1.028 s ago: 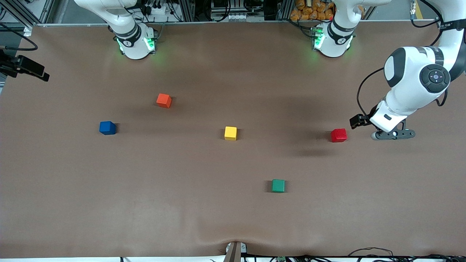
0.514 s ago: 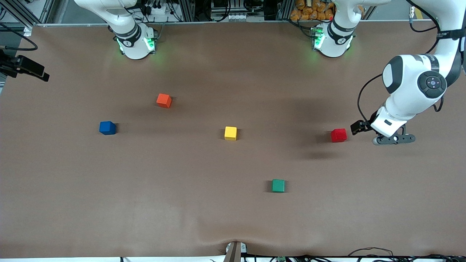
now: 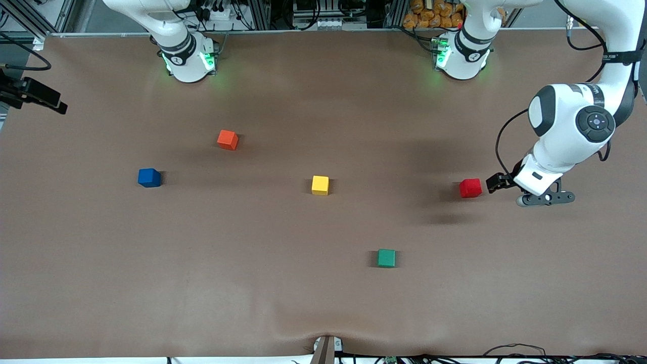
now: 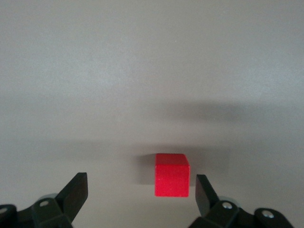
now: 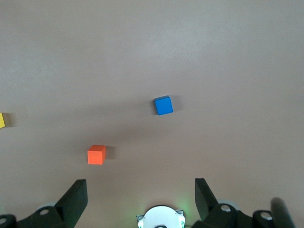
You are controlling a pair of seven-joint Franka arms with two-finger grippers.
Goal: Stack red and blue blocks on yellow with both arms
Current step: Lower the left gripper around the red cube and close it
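Since the frame 1 second back, only the glossy white left arm has shifted, its wrist dropping and easing in toward the small matte red cube (image 3: 470, 188), while all 5 cubes lie where they were. Nearest the front camera sits the small matte green cube (image 3: 386, 258), which plays no part. Farther up, roughly in 1 row, lie the red cube toward the left arm's end of the brown table mat (image 3: 283, 288), the small matte bright-yellow cube (image 3: 320, 185) near the middle, and the small matte deep-blue cube (image 3: 149, 177) toward the right arm's end, all well apart; none is stacked. Farther still sits the small matte orange-red cube (image 3: 227, 139), also no part of the job. The left gripper (image 4: 141, 192) hangs well above the red cube's area, its dark fingers (image 4: 76, 189) spread wide and holding nothing; in the left wrist view the cube sits off-centre, close by 1 finger. To do this pick well, I judge the hand should slide sideways until the cube lies midway between the jaws, square its pads to 2 flat faces, then descend before closing, or a finger may land on the cube and nudge it. The right gripper (image 5: 141, 192) waits high over the right arm's base region, fingers likewise wide and empty, looking down on the blue and orange-red cubes.
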